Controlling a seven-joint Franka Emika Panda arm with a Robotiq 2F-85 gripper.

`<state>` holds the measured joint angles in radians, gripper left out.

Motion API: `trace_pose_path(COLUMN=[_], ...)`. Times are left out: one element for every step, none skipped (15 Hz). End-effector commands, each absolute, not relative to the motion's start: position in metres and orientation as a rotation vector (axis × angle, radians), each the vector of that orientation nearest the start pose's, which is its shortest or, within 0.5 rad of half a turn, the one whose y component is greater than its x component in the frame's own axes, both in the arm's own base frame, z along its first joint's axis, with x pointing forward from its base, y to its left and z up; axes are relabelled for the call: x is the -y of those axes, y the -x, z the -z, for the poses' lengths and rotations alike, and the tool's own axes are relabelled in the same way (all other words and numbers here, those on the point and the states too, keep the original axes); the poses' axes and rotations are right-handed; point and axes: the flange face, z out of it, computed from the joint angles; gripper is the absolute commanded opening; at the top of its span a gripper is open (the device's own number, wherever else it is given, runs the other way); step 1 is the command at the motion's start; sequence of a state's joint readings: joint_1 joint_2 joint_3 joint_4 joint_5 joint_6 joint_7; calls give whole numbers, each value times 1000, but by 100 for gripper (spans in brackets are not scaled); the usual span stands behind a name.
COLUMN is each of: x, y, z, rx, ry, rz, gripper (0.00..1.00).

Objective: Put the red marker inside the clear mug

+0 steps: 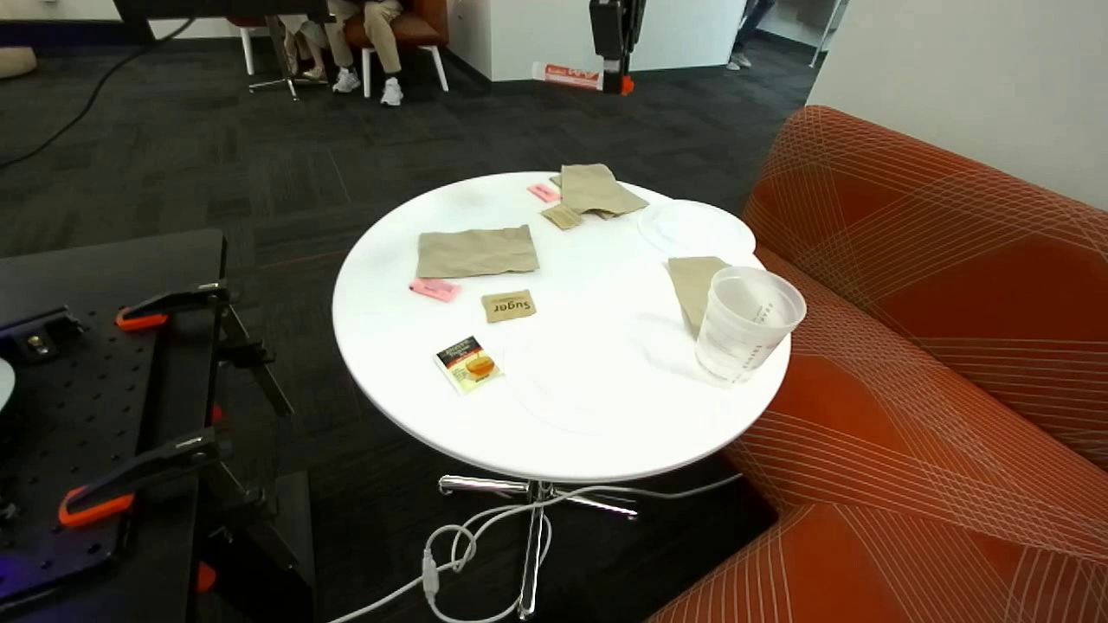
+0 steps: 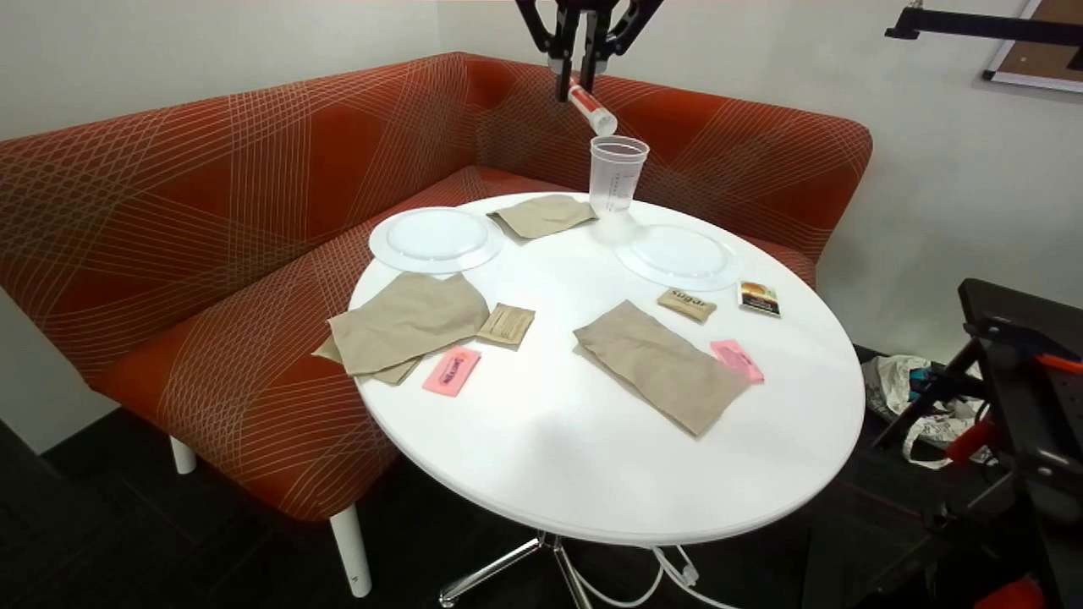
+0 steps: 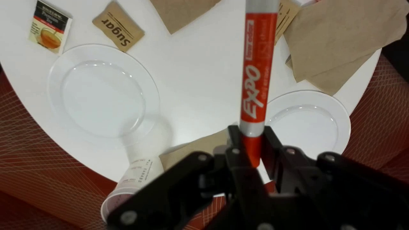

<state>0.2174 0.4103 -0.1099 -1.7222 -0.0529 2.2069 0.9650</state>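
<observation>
Marker (image 3: 258, 67) lies roughly level, one end pinched in the tool (image 3: 251, 135), free end pointing away from the mug (image 1: 750, 324), which stands lower, on the bench (image 1: 381, 303).

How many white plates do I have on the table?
2. One white plate lies between the clear mug and the tea packet; another white plate sits at the edge of the table, beside some brown napkins. No third shows in any view.
</observation>
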Motion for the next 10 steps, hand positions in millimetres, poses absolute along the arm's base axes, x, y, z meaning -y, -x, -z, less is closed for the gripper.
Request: trace_pose_path(x=[-77,-77,-77,-79,-79,-77,-75,-73,-70,-67], y=[-662,-662,-662,-664,-667,-670,-673,-677,-679,-681], z=[-357,-357,-357,-354,-353,-352,-351,-350,-349,-347], rx=[-1259,-1259,-1259,-1296,-1331,-1364,-1400,-1431,-1465,-1499], ry=[2912,2913,2913,2905,2889,2876,2853,2831,2809,2788], rz=[174,174,174,251,339,408,500,583,662,742], gripper=[19,19,19,5,5,5,5,5,5,5])
